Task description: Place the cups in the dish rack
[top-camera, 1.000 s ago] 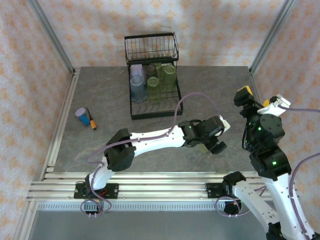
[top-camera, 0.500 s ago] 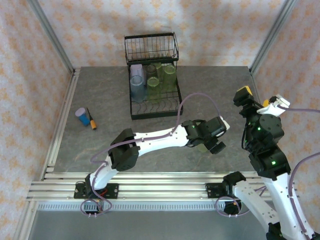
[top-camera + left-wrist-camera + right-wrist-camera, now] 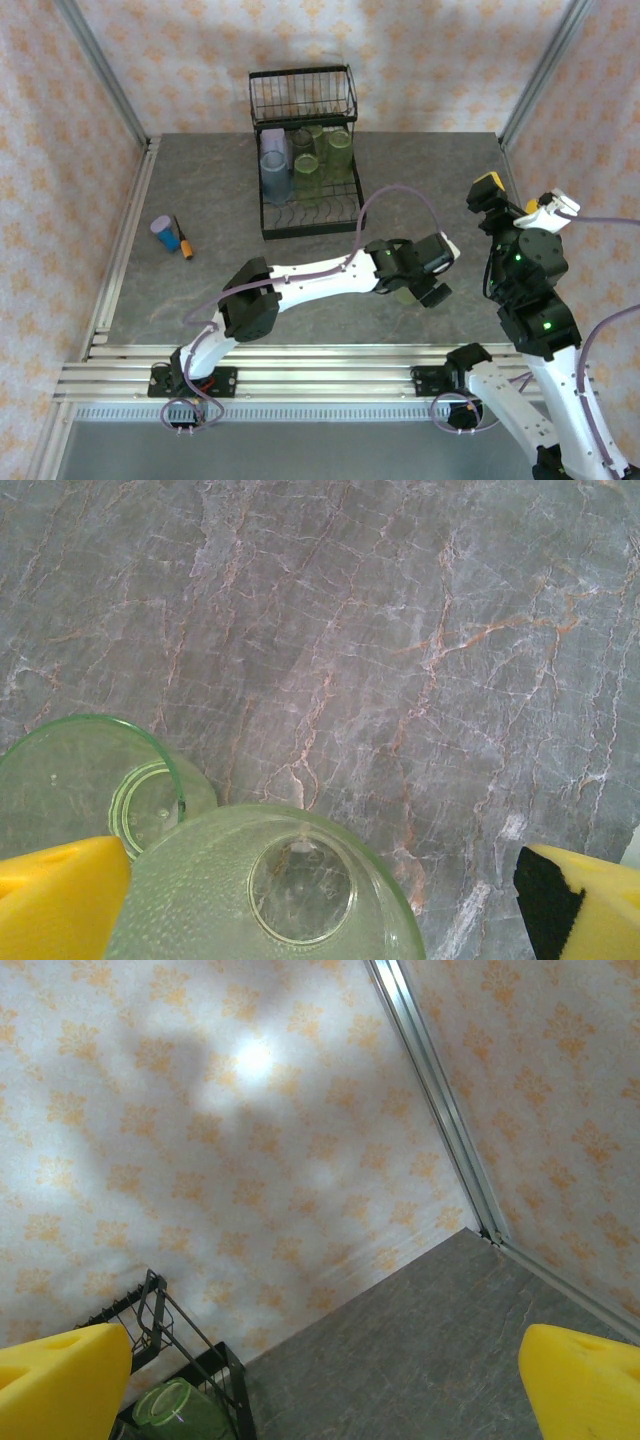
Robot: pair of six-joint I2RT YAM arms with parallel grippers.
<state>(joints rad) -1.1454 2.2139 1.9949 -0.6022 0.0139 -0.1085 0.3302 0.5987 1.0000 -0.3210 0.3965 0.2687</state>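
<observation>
Rack (image 3: 310,232): at 11 o'clock from my left gripper (image 3: 420,293), cups (image 3: 318,165) inside.
Left fingers (image 3: 60,895): wide apart, holding nothing.
Table cups (image 3: 270,890): two green ones right under me. Light, slippery, rigid; pinch the near one's wall softly.
Right gripper (image 3: 320,1385): fingers apart, empty.

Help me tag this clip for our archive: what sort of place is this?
Probably a robot test cell, not a home kitchen: a grey marble-patterned tabletop edged by aluminium rails, orange-patterned wallpaper panels around it, and a black wire dish rack holding translucent plastic cups.
</observation>
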